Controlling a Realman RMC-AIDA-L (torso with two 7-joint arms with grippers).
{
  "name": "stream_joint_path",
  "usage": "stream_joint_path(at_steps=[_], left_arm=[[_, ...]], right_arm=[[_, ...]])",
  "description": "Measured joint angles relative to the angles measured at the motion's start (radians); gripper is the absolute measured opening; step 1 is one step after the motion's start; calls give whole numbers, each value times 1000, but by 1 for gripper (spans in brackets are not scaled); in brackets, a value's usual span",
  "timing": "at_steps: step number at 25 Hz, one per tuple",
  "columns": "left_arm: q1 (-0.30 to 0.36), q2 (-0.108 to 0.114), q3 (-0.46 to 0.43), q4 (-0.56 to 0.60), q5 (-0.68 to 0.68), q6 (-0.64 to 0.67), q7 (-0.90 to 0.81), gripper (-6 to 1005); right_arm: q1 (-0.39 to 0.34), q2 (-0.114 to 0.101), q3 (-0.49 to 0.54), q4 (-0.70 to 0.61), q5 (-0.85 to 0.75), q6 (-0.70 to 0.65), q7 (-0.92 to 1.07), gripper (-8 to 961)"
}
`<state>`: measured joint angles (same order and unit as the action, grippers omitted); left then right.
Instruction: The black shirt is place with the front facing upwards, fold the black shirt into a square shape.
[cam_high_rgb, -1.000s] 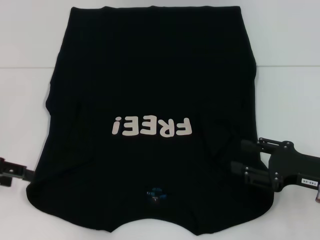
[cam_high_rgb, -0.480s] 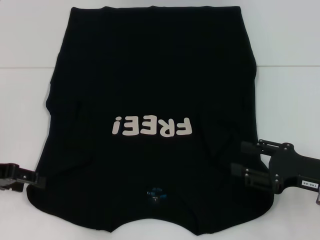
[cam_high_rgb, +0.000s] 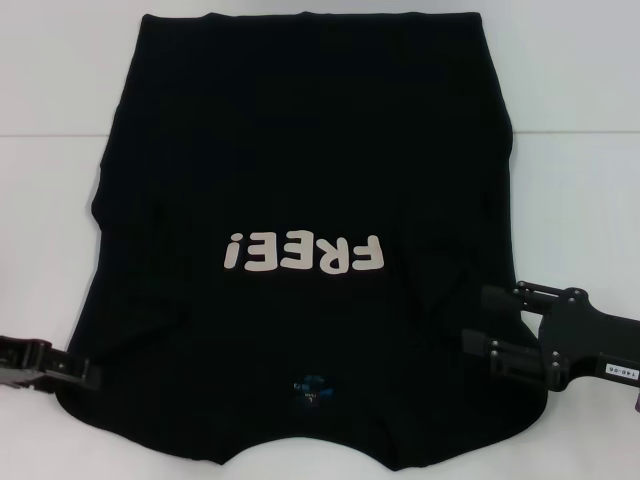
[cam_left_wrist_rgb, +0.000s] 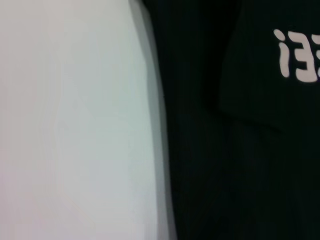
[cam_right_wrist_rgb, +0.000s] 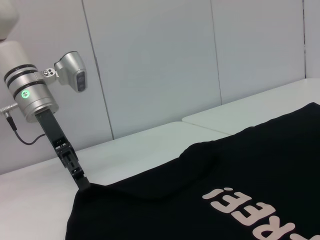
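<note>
Black shirt (cam_high_rgb: 300, 200) unmoved; left end effector (cam_high_rgb: 85, 372) now reaches its edge, grip unclear.

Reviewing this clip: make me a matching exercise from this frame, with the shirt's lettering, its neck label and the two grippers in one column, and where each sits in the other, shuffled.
Things:
1. FREE! lettering
2. neck label
3. left gripper
4. right gripper

Places:
A. at the black shirt's near left edge, on the table
B. over the shirt's near right sleeve area
C. across the chest, upside down in the head view
D. near the collar, at the shirt's closest end

Pairs: 1-C, 2-D, 3-A, 4-B
</note>
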<state>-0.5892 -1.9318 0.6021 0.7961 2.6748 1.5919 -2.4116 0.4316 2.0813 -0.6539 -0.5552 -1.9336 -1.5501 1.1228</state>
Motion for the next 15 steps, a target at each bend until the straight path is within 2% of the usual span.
stream_joint_path(at_steps=[7,15], left_arm=[[-12,-18,3,5,-1,13,22,736],[-3,-19,4,28,1,-6,25,713]], right_arm=[[-1,0,-2,0,-1,-1,1,683],[-2,-4,7,0,1,-21,3,681]])
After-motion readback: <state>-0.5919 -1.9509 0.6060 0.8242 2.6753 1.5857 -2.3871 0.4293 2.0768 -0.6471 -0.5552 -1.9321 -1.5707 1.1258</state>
